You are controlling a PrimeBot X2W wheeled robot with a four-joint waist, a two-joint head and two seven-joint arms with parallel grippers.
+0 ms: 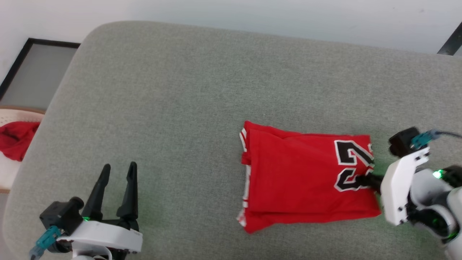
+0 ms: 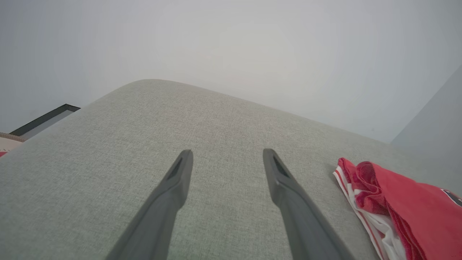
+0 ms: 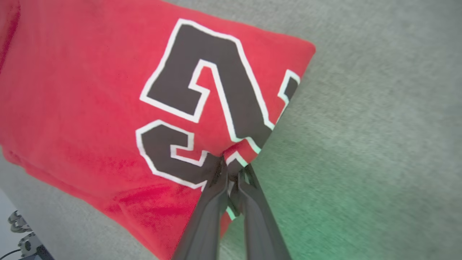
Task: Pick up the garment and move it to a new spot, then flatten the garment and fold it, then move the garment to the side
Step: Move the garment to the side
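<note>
The garment [image 1: 306, 177] is seen folded into a compact rectangle on the grey cushion [image 1: 173, 90]; flattening and folding are judged done, only the move aside remaining; its numbered edge is clamped by the right gripper [image 3: 231, 169], fingers pressed together on the cloth, though how many layers are caught cannot be told; well left of the garment the left gripper [image 1: 119, 165] is held spread and empty; farther left a red cloth bunch [image 1: 16, 139] is seen off the cushion; a pale wall [image 1: 252, 14] is seen beyond.
</note>
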